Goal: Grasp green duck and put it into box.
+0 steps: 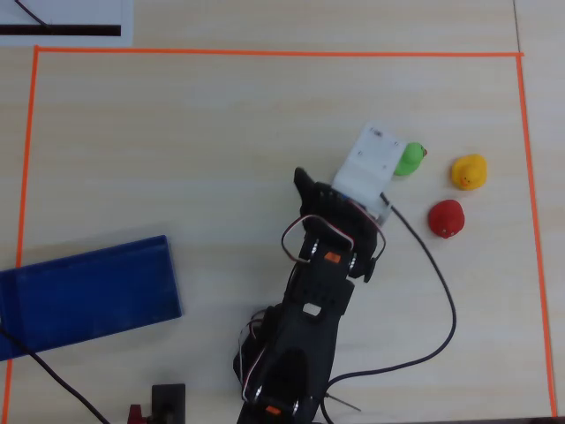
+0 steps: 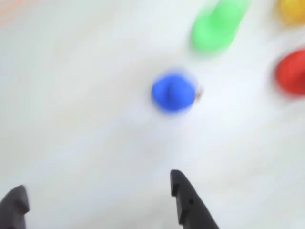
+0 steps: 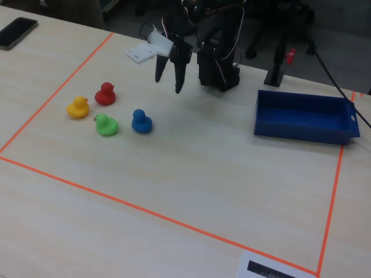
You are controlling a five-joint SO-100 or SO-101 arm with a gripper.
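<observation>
Orange tape (image 3: pixel 168 220) was seen bounding the pale wood-grain table (image 3: pixel 191 174) in the fixed view, with an unreadable black-barred white label (image 3: pixel 272 267) at the near edge. Beyond, the green duck (image 3: pixel 106 125) stood on the table between the yellow duck (image 3: pixel 77 107) and blue duck (image 3: pixel 141 121), the red duck (image 3: pixel 105 94) behind. The blue duck was hidden overhead but shown blurred at the wrist. Farther back, the gripper (image 3: pixel 168 81) hung released, empty, above the table, well apart from the blue box (image 3: pixel 301 123).
</observation>
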